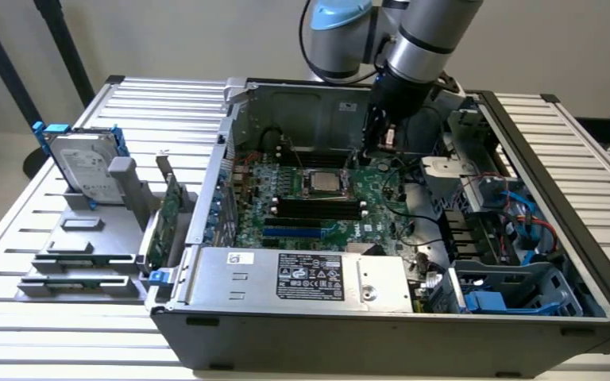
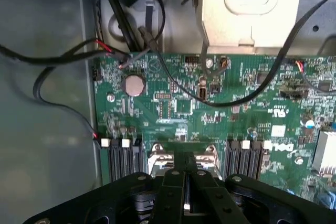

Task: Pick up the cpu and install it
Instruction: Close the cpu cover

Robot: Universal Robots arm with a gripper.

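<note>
Inside the open case (image 1: 390, 343), hovers over the motherboard (image 1: 252, 230) with gripper (image 2: 185, 179) pressed together on nothing, just far and to the exterior view's right of the cpu (image 1: 321, 182) in its socket, liable to snag loose cables (image 2: 231, 103) there.

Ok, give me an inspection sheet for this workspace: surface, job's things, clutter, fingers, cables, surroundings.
Surface: slatted metal table carrying an open computer case.
Job's things: cpu, a silver-grey square lying flat on the motherboard.
Clutter: hard drive with blue bracket and green card, both upright in a grey stand outside the case, on the exterior view's left.
Grippers: gripper inside the case above the motherboard, fingers shut, apart from the cpu, toward the exterior view's right of it.
Cables: black leads cross the board; blue cables at the exterior view's right.
Surroundings: plain pale wall.
</note>
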